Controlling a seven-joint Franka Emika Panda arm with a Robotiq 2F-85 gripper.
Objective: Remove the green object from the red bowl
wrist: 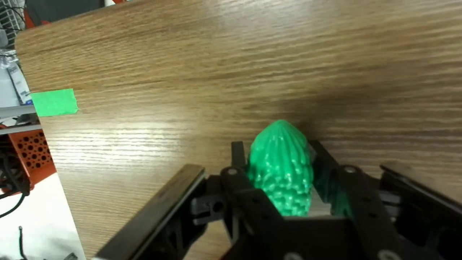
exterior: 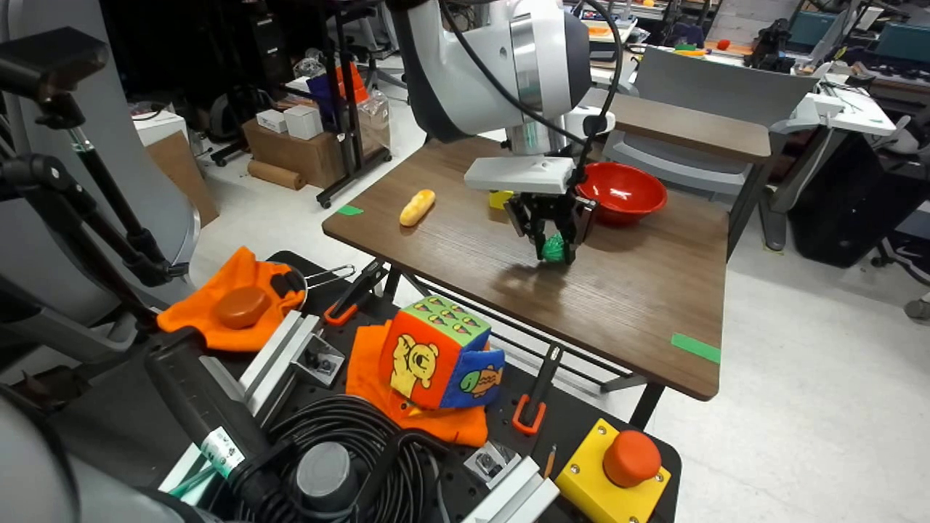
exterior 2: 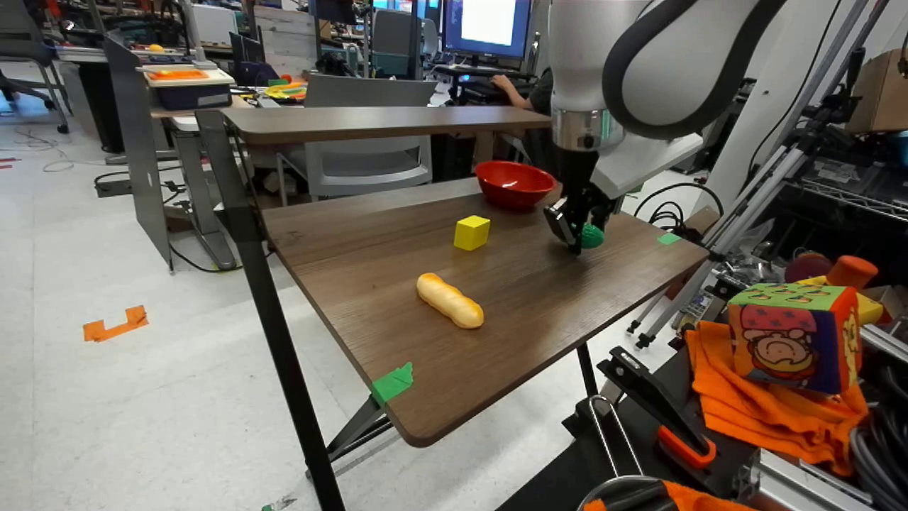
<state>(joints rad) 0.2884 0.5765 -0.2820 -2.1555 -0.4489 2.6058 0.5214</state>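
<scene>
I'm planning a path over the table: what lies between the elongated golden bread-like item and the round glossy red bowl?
A small yellow cube lies between the bread-like item and the red bowl, as both exterior views show.

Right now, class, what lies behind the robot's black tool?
In an exterior view, a yellow cube and the round, glossy red bowl show partly behind the tool and its white plate. Covered: the cube's upper part and some of the bowl's left side.
</scene>
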